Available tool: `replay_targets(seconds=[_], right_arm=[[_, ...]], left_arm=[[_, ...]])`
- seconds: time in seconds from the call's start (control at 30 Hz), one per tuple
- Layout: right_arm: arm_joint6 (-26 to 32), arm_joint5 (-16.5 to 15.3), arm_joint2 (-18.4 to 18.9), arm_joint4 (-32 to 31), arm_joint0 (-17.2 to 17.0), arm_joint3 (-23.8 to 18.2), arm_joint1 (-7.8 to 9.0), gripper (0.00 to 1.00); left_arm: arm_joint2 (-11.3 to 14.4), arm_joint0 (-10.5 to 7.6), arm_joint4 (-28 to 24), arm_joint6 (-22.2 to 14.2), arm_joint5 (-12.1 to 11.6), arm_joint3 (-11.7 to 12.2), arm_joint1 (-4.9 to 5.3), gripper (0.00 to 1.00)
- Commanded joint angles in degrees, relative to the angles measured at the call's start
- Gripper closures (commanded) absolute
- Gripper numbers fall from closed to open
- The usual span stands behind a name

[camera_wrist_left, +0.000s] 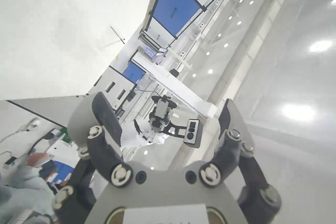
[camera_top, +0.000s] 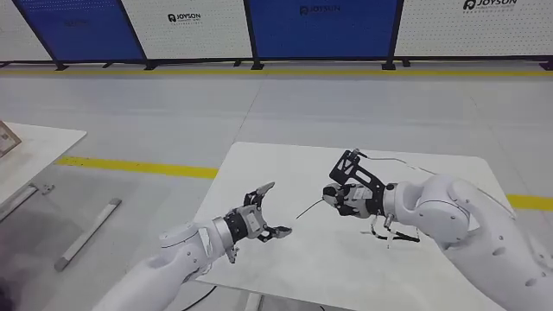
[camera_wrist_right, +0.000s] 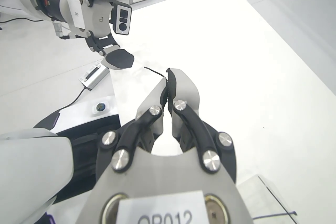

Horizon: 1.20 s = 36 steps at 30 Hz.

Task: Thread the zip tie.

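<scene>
1. The zip tie [camera_wrist_right: 153, 72] is a thin black strip. It is pinched at the very tips of the right gripper [camera_wrist_right: 167, 78], whose fingers are pressed together on it. A short free end sticks out over the white table [camera_wrist_right: 223, 51].
2. From above we see the strip only as a fine dark line. It slants from the right gripper toward the left gripper [camera_top: 278, 210] and does not touch it.
3. The right wrist view shows the materials better: flat grey metal fingers, black rough pads, and black links with round silver bolts.
4. In the left wrist view, the left gripper's fingers [camera_wrist_left: 105, 114] are spread wide with nothing between them. We see the right gripper far off through the gap.
5. Both forearms come in from the near side. The two grippers face each other, near but apart, and the left one is at the table's left edge.
</scene>
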Motion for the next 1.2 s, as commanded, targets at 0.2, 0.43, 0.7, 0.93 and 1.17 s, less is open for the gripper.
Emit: replay_targets(seconds=[0.2, 0.43, 0.7, 0.93, 1.17], right_arm=[[0.0, 0.0, 0.0, 0.0, 0.0, 0.0, 0.00, 1.00], [0.0, 0.0, 0.0, 0.0, 0.0, 0.0, 0.00, 1.00], [0.0, 0.0, 0.0, 0.0, 0.0, 0.0, 0.00, 1.00], [1.3, 0.0, -1.1, -13.6, 0.0, -4.1, 0.29, 1.00], [1.1, 0.0, -1.7, -12.6, -0.3, -6.0, 0.92, 1.00]], left_arm=[[12.9, -9.36, -3.0, 11.7, 0.0, 0.1, 1.92, 0.00], [14.4, -10.50, -3.0, 10.9, 0.0, 0.5, 1.97, 0.00], [12.6, -7.14, -3.0, 8.9, -3.9, -2.0, 0.32, 0.00], [9.0, -5.18, -3.0, 15.9, -9.1, -3.5, -2.29, 0.00], [9.0, -5.18, -3.0, 15.9, -9.1, -3.5, -2.29, 0.00]])
